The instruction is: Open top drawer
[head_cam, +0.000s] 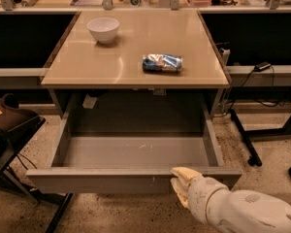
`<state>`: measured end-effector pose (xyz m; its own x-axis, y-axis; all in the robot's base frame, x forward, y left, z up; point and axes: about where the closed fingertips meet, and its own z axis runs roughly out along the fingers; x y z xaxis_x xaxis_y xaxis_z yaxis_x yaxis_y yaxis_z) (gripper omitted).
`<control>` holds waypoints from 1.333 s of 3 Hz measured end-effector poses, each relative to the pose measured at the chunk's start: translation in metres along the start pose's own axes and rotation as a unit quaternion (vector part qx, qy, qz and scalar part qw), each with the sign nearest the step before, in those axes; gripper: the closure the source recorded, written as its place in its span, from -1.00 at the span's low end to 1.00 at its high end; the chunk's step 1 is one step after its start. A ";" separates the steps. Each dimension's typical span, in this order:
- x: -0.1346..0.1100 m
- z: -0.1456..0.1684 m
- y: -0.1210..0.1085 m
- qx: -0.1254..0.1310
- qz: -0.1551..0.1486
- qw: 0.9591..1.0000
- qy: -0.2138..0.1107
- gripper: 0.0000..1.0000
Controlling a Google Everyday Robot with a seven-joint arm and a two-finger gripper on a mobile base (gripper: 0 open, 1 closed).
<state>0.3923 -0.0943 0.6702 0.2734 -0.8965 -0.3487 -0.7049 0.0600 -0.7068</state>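
Observation:
The top drawer [111,178] is pulled far out from under the beige table. Its grey front panel faces me and its shallow grey tray [136,152] lies bare inside. My gripper [180,182] is at the lower right, its pale fingers against the drawer's front panel right of centre, just below the top edge. The white arm runs off to the bottom right corner.
A white bowl [103,29] and a blue can sit on the tabletop [131,47]. A dark chair [9,125] stands at the left. Black table legs and cables [262,130] are at the right. A cluttered bench runs along the back.

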 end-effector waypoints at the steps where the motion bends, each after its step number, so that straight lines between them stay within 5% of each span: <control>1: 0.000 0.000 0.000 0.000 0.000 1.000 0.000 0.64; 4: 0.000 0.000 0.000 0.000 0.000 1.000 0.000 -0.76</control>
<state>0.3923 -0.0942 0.6702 0.2735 -0.8965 -0.3486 -0.7048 0.0598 -0.7069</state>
